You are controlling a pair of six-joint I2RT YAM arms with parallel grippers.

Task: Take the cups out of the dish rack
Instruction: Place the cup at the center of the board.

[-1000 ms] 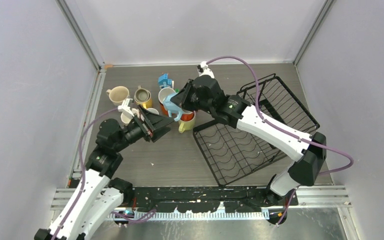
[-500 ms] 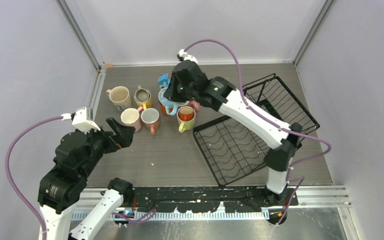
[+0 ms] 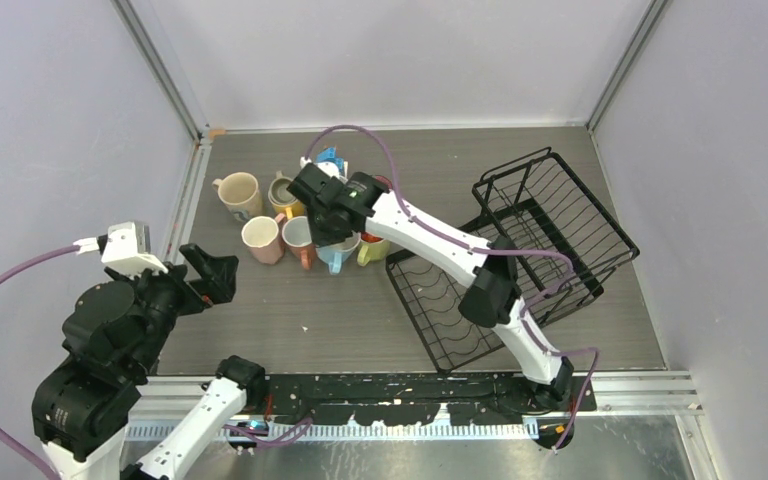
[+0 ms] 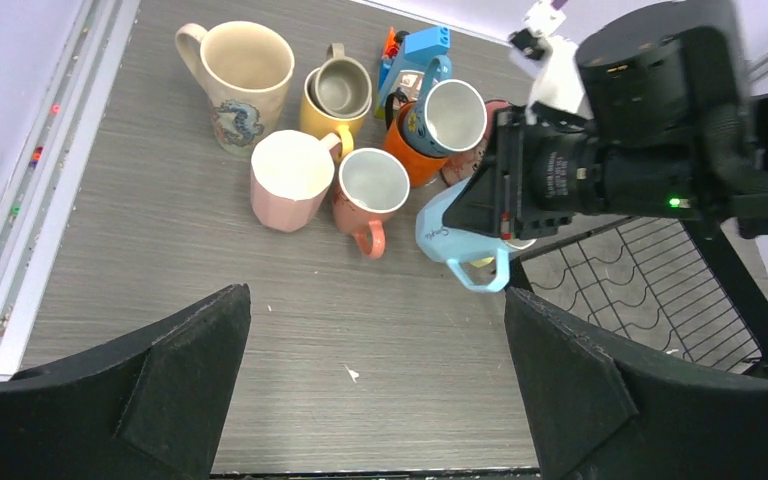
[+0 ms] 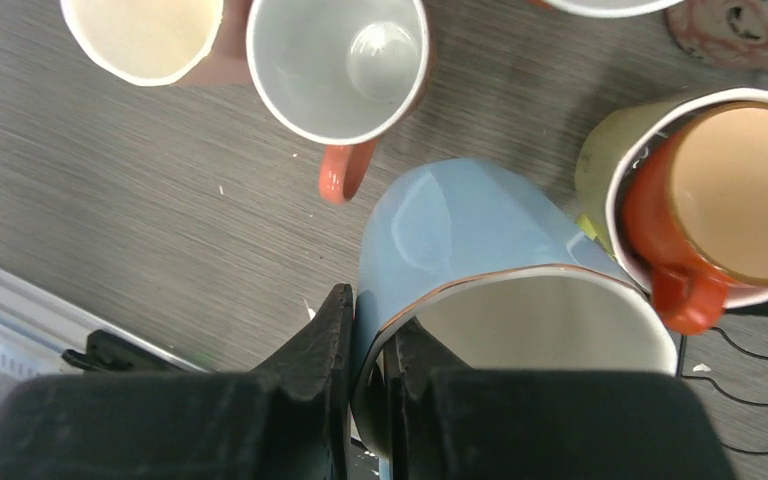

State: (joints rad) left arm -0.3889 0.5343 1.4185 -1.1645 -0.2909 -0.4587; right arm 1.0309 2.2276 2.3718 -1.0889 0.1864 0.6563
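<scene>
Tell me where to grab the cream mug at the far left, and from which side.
Pinch the rim of the cream mug from above, on its left wall by the handle, one finger inside. It stands upright with its mouth open, and that side is free, while the yellow mug and the pink mug crowd its right and near sides.

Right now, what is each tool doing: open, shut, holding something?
Left tool: open, holding nothing.
Right tool: shut on the rim of the blue cup.
</scene>
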